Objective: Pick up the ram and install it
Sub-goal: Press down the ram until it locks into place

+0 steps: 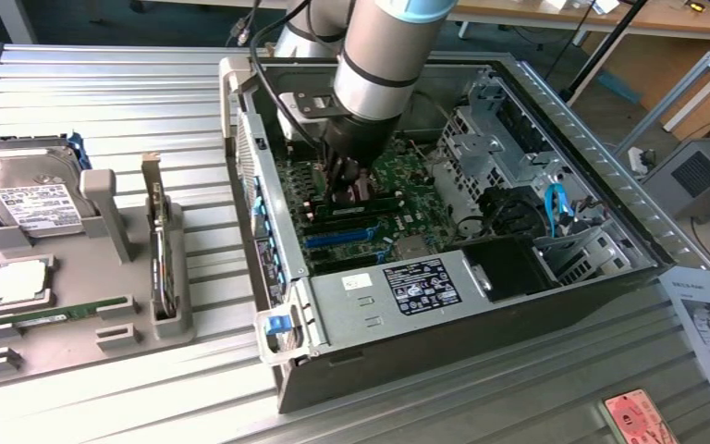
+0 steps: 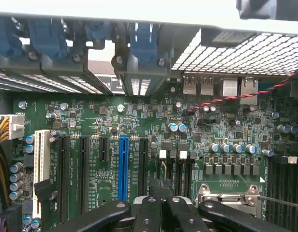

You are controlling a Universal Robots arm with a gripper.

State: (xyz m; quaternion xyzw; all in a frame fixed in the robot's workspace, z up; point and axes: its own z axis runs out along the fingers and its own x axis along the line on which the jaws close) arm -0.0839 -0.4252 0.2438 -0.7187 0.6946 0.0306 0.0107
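Exterior view: gripper [image 1: 345, 178] clenched empty over the motherboard [image 1: 395, 176], while the ram [image 1: 56, 314], likely light, stiff and fragile, suits grasping by long edges.

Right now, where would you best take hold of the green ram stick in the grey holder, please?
Probably mid-length on its upper edge, from above: the ram stick seems to stand on edge in a slot of the grey holder, leaving only its top exposed.
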